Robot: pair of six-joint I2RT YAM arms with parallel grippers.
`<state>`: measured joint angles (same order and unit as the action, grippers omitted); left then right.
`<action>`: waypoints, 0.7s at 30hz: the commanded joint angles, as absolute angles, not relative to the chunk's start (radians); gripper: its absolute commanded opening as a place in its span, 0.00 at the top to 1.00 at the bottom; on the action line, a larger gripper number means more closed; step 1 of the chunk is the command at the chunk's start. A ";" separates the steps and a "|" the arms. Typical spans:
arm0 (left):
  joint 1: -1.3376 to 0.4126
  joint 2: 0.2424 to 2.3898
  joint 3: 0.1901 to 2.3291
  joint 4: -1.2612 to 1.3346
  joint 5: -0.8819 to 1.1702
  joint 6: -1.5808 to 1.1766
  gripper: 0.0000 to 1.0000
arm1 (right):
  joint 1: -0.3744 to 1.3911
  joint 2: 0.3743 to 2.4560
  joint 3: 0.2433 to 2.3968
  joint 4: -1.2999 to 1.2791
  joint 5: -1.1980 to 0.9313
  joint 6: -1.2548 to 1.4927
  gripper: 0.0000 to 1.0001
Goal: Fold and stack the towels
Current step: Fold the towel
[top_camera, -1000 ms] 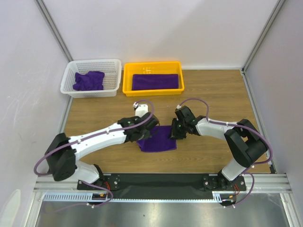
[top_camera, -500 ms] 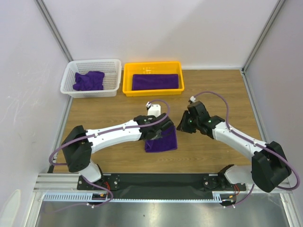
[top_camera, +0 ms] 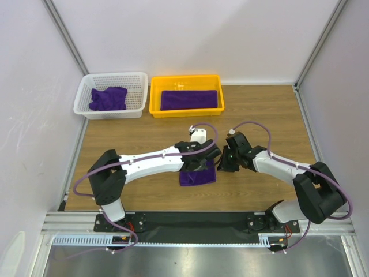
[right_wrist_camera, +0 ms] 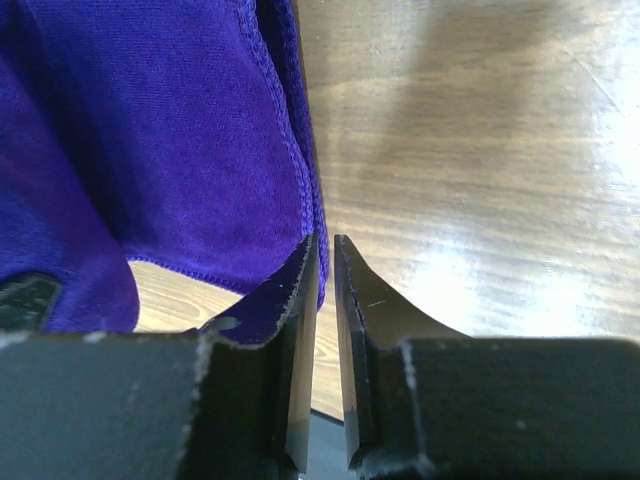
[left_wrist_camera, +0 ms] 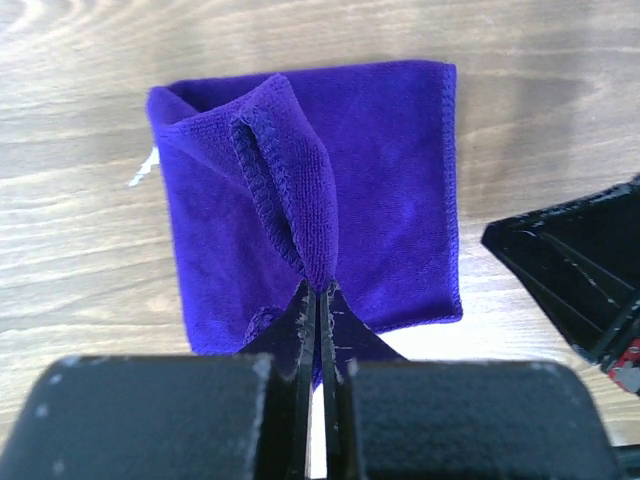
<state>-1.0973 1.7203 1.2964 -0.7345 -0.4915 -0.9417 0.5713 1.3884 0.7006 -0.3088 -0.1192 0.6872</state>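
Near centre of the wooden desk (top_camera: 144,130), the left arm's fingers (left_wrist_camera: 320,300) are closed on a raised fold of the deep purple terry towel (left_wrist_camera: 390,180). They have carried it rightward, narrowing the cloth, so this fold looks nearly done. The right arm's fingers (top_camera: 225,164), now just off its right edge, have narrowed to a thin, empty gap. Beyond are the yellow plastic tray (top_camera: 185,111) with a folded towel (top_camera: 190,99) and the white mesh basket (top_camera: 109,112) with a crumpled towel (top_camera: 108,98). No legible writing.
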 commanded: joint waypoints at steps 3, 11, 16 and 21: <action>-1.104 1.753 1.339 -0.657 -0.456 -0.927 1.00 | 0.561 1.405 0.698 -0.255 -0.135 0.670 0.84; -1.115 1.839 1.404 -0.635 -0.422 -0.905 1.00 | 0.532 1.361 0.678 -0.276 -0.132 0.661 0.84; -1.114 1.881 1.431 -0.641 -0.408 -0.907 1.00 | 0.529 1.367 0.661 -0.265 -0.146 0.667 0.85; -1.114 1.911 1.456 -0.649 -0.407 -0.907 0.94 | 0.526 1.356 0.664 -0.278 -0.144 0.660 0.85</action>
